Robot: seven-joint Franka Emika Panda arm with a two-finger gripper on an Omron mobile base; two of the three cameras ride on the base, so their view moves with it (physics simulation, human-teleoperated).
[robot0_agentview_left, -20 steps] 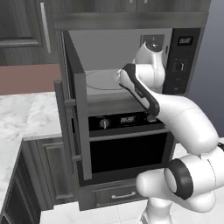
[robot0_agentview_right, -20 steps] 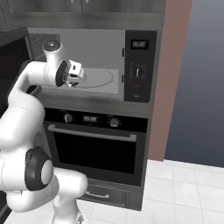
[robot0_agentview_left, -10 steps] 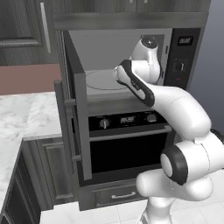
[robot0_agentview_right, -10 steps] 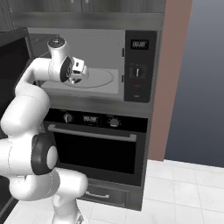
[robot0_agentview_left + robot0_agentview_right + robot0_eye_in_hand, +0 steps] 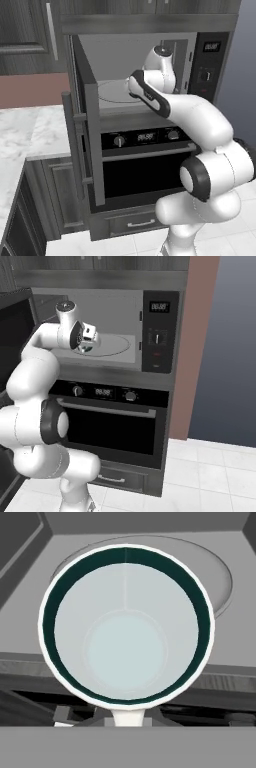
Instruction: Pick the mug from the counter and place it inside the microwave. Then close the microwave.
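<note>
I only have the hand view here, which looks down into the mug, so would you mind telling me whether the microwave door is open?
Observer: Yes, the microwave door stands swung wide open to the left.
Operator: Thank you. Where is the gripper relative to the cavity?
Observer: The gripper is at the front of the opening, above the turntable's near edge.
Operator: And is the mug set down yet?
Observer: The mug looks held just above the turntable, not set down yet.
</note>
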